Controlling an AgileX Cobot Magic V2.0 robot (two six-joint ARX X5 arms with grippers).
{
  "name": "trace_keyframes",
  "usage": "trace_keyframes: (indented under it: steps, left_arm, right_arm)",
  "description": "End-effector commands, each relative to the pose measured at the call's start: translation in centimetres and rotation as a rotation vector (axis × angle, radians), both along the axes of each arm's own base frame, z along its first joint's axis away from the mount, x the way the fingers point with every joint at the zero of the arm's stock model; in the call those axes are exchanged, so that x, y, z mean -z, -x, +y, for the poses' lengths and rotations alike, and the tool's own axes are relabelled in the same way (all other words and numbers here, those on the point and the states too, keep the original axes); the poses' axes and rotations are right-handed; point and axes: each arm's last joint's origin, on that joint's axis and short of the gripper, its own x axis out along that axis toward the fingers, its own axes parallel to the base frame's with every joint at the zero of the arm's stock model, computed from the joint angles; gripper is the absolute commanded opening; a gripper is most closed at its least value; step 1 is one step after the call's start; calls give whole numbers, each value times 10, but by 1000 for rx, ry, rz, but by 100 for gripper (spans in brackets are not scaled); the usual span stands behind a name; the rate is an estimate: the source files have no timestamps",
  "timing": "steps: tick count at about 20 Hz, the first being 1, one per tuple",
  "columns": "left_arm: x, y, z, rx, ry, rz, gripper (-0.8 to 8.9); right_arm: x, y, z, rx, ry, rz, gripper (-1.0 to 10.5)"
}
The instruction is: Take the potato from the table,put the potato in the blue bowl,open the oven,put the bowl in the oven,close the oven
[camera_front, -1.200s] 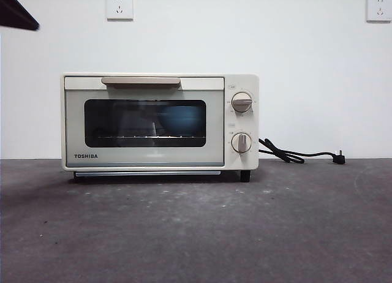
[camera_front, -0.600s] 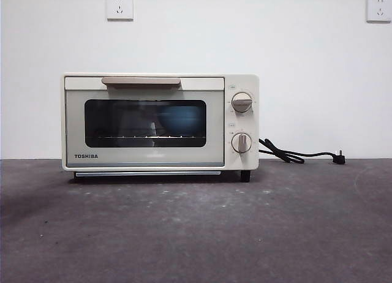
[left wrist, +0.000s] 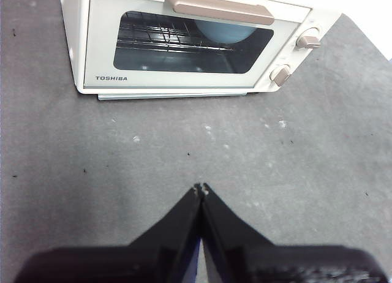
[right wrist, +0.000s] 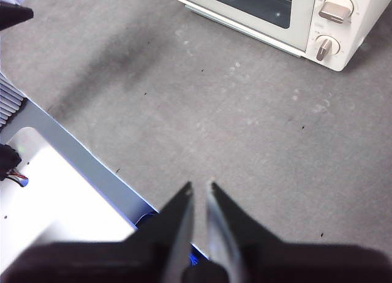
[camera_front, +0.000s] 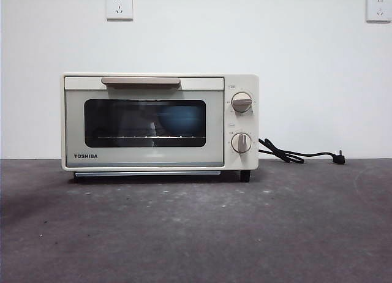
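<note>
Sitting shut, oven (camera_front: 160,122); blue bowl (camera_front: 181,119) inside; table (camera_front: 196,234) front bare.

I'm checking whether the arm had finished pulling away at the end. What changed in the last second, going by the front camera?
A black arm tip that showed at the top left corner of the front view a second ago has gone out of that view. Nothing else moved: the oven keeps its door shut, with the blue bowl inside behind the glass, and its cord lies as before.
</note>
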Motion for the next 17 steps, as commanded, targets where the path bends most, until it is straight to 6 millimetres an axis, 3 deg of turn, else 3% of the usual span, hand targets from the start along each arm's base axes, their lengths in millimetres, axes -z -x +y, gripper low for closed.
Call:
trace_keyframes:
  steps: [1,13,17]
  left_arm:
    - [-2,1,0,9,-11,-15,-4]
    - [-2,0,0,7,-12,-22,-4]
    - [-7,0,2,-3,-221,-164,-4]
  right_arm:
    - [-1,-1,1,-1,-4,-12,4]
    - [-1,-1,1,0,-6,-15,3]
    - [-1,-1,1,2,-4,-16,3]
